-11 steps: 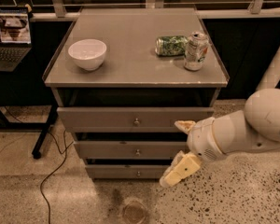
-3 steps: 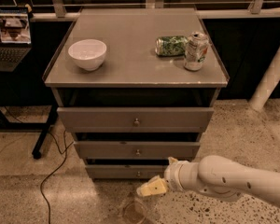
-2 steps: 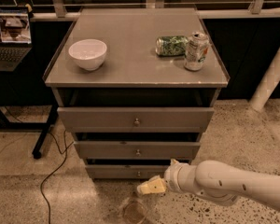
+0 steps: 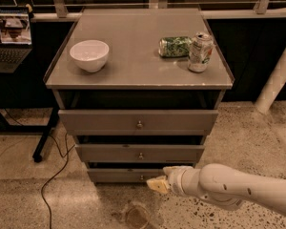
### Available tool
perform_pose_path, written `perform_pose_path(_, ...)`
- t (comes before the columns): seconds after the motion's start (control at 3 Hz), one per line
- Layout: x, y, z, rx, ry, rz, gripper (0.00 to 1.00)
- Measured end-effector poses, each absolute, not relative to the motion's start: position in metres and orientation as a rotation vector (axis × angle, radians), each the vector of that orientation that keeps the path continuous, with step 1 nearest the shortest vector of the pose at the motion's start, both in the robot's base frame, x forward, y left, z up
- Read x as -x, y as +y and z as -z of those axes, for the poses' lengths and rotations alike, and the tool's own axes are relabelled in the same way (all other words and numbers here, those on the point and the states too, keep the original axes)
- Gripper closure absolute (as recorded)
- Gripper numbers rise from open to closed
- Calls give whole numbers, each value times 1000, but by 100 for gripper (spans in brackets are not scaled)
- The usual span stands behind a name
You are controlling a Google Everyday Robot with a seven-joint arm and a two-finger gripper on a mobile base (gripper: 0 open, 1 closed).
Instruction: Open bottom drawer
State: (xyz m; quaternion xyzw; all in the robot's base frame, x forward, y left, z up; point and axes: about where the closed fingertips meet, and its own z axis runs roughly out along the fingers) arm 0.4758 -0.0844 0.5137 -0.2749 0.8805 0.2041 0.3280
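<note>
The grey cabinet has three drawers. The bottom drawer (image 4: 114,175) is the lowest and slimmest front, with a small silver knob (image 4: 141,178) at its centre. It looks shut or nearly shut. My gripper (image 4: 158,176) is low in front of the cabinet, just right of that knob, reaching in from the right on the white arm (image 4: 229,187). Its fingers (image 4: 157,185) are apart and hold nothing. The right part of the bottom drawer front is hidden behind the gripper.
The middle drawer (image 4: 139,153) and top drawer (image 4: 138,122) sit above. On the cabinet top are a white bowl (image 4: 89,55), a lying green can (image 4: 174,46) and an upright can (image 4: 200,52). A laptop (image 4: 9,37) is at the left, a cable (image 4: 52,171) and a round floor fitting (image 4: 138,216) lie below.
The arm came down from beside the middle drawer to floor level. In the last second the gripper has stayed almost still while its fingers began closing.
</note>
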Motion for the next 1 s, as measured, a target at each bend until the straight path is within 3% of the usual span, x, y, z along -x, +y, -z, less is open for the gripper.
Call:
perform_pose_path(0.67, -476, -84, -514, 720, 2305, -534, 88)
perform_pose_path(1.0, -476, -84, -514, 720, 2305, -534, 100)
